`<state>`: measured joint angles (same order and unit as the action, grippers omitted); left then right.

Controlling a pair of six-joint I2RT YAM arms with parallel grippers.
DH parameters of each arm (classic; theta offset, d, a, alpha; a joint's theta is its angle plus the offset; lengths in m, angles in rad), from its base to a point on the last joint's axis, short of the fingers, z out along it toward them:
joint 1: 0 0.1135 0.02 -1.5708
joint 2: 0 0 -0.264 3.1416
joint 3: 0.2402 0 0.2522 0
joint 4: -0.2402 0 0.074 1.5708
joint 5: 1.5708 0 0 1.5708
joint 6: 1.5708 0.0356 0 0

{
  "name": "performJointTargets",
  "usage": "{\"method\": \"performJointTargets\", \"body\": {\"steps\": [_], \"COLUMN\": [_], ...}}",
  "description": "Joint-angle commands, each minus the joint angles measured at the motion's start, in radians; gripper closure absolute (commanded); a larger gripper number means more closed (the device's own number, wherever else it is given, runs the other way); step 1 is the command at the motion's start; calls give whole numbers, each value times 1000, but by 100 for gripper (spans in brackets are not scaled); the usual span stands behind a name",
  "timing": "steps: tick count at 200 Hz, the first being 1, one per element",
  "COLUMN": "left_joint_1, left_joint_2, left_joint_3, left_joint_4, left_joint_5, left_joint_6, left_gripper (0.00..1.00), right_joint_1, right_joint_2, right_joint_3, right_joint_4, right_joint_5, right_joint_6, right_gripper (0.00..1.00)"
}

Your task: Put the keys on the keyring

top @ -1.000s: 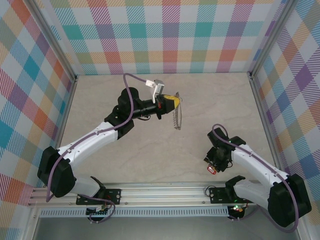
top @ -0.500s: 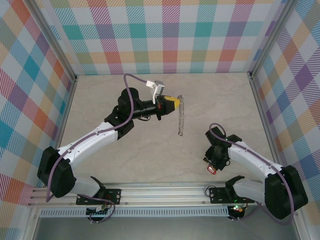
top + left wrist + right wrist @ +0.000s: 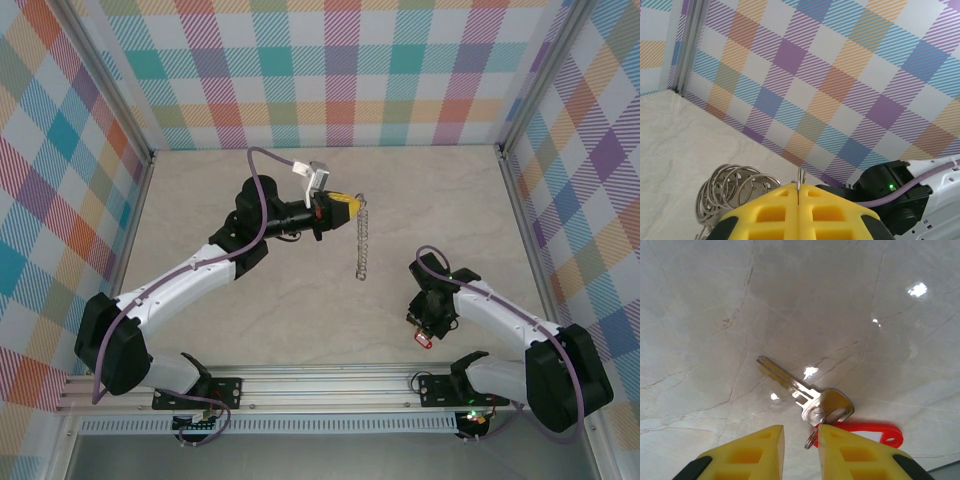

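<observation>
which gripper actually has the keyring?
The left gripper: shut on the keyring, which hangs from it. The right gripper, jaws apart, is over the key.

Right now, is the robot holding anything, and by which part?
The left gripper pinches the keyring by its rim; it hangs down. The right gripper holds nothing; the key lies on the table.

Left wrist view: grey metal ring fringed with wire loops (image 3: pixel 732 192), lower part hidden behind left gripper's yellow foam pads (image 3: pixel 765 217).
Right wrist view: small split ring (image 3: pixel 811 441) and red plastic tag (image 3: pixel 867 434) of silver key (image 3: pixel 805 392) partly behind right gripper's yellow finger (image 3: pixel 855 457).
Top view: key blade too small to make out.
</observation>
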<state>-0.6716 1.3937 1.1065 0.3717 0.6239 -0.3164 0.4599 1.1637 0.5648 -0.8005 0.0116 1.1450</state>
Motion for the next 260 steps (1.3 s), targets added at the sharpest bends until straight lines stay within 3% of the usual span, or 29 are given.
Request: {"method": "performJointTargets", "body": {"steps": [1, 58, 106, 131, 152, 187, 260], "left_joint_1": [8, 9, 9, 9, 9, 9, 9], "left_joint_2": [-4, 2, 9, 13, 16, 27, 29], "left_joint_3": [13, 15, 21, 21, 24, 33, 72], "left_joint_4": [77, 84, 93, 94, 92, 67, -100], "left_joint_5": [23, 23, 30, 31, 34, 35, -17], "left_joint_6": [21, 13, 4, 4, 3, 16, 155], "left_gripper": [100, 100, 100, 100, 100, 100, 100], "right_joint_1": [7, 7, 8, 6, 6, 6, 1], "right_joint_2": [4, -32, -36, -39, -40, -61, -59], "right_joint_3": [-21, -44, -46, -47, -41, 27, 227], "right_joint_4": [-4, -7, -8, -7, -12, -2, 393], "right_joint_5": [0, -6, -8, -6, -7, 12, -74], "right_joint_6": [12, 18, 12, 9, 1, -68, -404], "right_gripper": [75, 73, 78, 85, 100, 100, 100]}}
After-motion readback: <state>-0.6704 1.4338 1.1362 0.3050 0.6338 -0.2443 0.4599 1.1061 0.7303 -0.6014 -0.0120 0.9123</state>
